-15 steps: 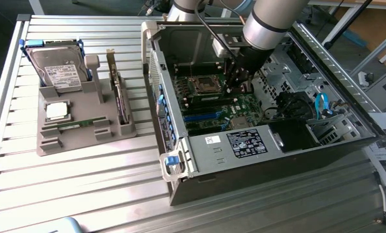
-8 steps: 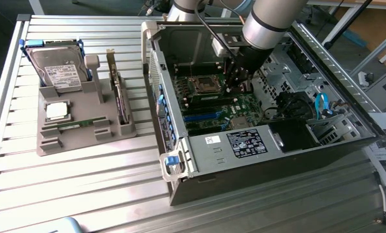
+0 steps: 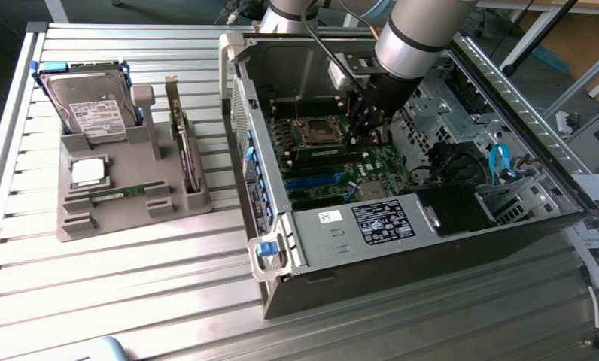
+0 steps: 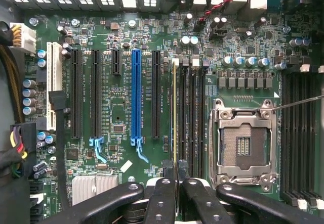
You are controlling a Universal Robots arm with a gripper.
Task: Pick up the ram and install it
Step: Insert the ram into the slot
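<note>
Ram (image 4: 174,107) was held edge-on by the gripper (image 4: 175,179), which was closed on it. It was aligned with the memory slots (image 4: 191,118) just beside the CPU socket (image 4: 244,144), inside the opened computer case (image 3: 279,248) set on the bench (image 3: 129,286).

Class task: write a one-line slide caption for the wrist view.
Tool shut on the ram, held edge-on over the memory slots of the motherboard.

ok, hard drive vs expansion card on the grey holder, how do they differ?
The hard drive is a silver box, propped at a tilt; the expansion card is a thin dark board standing on edge. The hard drive has blue side rails; the expansion card has none. Both sit in the grey holder.
</note>
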